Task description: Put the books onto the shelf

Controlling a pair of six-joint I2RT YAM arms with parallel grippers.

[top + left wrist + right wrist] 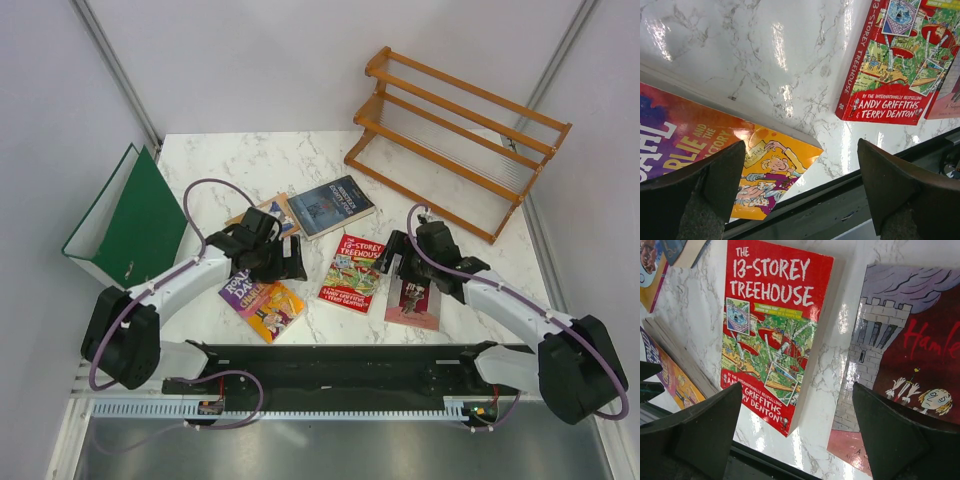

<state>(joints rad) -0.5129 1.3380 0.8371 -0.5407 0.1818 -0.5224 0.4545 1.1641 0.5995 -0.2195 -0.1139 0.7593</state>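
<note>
No pick yet: left gripper [287,262] and right gripper [398,262] wide, empty. Next, pinch red book [352,272] by an edge, carry to shelf [440,160].

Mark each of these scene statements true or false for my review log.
1. The shelf holds no books. True.
2. The left gripper is shut on the purple-and-yellow book. False: it is open above the book, holding nothing.
3. The red book lies on the table between the two arms. True.
4. The green binder lies flat on the shelf. False: it stands open at the table's left side.
5. The right gripper grips the pink book. False: it is open, holding nothing.
</note>
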